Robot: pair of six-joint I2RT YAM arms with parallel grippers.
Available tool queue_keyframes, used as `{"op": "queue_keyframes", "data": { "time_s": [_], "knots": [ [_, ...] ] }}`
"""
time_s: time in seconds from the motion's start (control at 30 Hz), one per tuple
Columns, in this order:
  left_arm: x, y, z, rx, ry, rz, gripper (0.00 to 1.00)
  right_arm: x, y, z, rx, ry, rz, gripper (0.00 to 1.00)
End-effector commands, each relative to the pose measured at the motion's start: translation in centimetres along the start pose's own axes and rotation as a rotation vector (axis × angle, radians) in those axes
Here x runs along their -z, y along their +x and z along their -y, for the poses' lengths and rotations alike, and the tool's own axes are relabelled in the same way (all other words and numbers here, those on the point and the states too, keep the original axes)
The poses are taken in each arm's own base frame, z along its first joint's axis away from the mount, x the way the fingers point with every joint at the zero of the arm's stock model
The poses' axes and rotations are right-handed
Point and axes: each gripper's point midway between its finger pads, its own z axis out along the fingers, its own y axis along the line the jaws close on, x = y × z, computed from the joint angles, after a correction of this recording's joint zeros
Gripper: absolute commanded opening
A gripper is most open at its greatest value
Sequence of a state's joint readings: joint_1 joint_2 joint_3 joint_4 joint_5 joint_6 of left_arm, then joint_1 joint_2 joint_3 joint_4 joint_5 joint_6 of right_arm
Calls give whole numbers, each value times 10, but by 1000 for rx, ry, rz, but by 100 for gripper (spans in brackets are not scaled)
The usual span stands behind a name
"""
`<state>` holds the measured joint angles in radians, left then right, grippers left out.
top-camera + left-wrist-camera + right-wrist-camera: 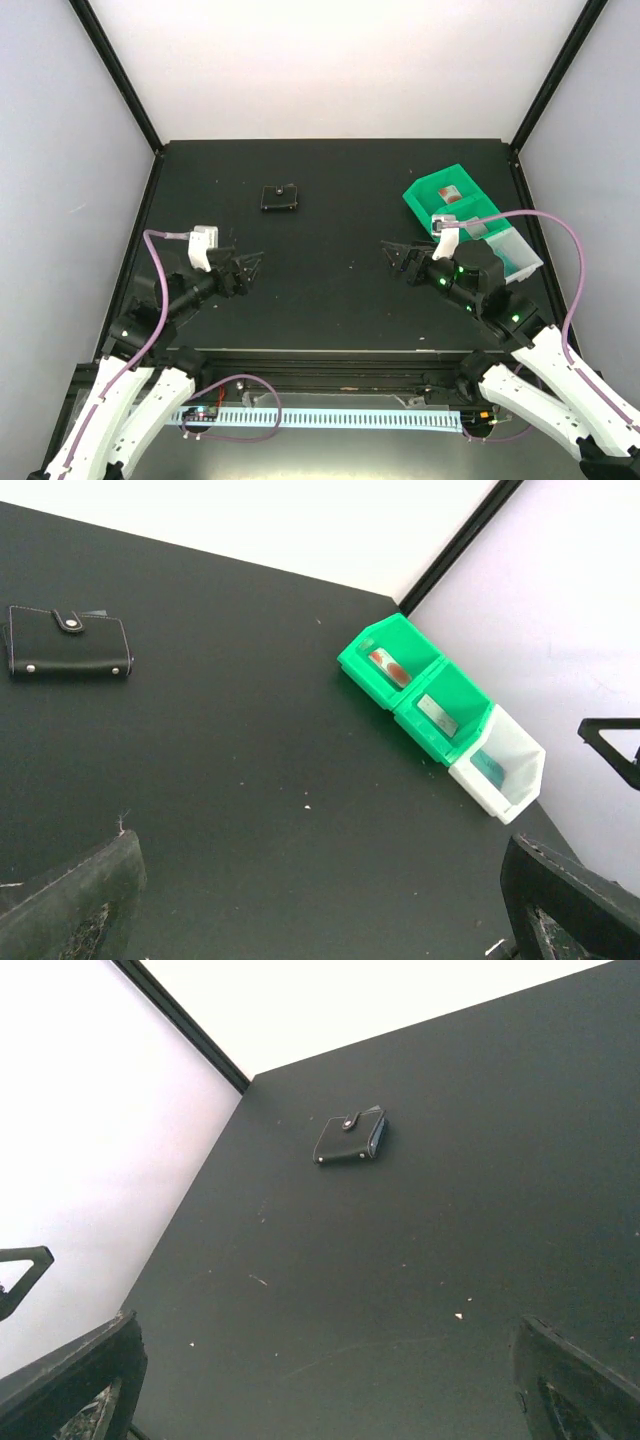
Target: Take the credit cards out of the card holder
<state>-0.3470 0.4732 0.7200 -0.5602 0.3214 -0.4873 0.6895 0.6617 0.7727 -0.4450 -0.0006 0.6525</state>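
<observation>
- Presently both sets of jaws stand wide apart: left gripper (245, 262) and right gripper (395, 252) grip nothing and touch nothing.
- Holder (280, 197) lies flat on the table (330, 300), folded, clasp fastened, card edges showing.
- It sits beyond and between the grippers, well apart from both, long axis left to right.
- Judgement: left gripper is nearer; a forward reach, slightly rightward, should meet it.

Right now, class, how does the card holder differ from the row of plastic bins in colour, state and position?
Colour: the card holder is black; the bins are two green and one clear. State: the card holder is folded shut; the bins stand open-topped, contents showing. Position: the card holder lies alone, far centre-left; the bins line the right edge. Both rest on the table.
</observation>
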Motion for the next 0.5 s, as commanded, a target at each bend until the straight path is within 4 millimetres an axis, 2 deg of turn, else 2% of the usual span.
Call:
{"op": "queue_keyframes", "data": {
  "time_s": [0.0, 0.13, 0.4, 0.47],
  "knots": [
    [-2, -2, -1, -3, 2, 11, 99, 1, -4, -2, 10, -9, 31, 100],
    [-7, -1, -8, 5, -34, -5, 99, -1, -2, -2, 13, -16, 25, 100],
    [-38, 7, -56, 91, -253, -72, 99, -4, 1, -4, 16, -33, 16, 100],
    [-51, 7, -61, 95, -268, -102, 99, -4, 2, -5, 18, -40, 13, 100]
  ]
}}
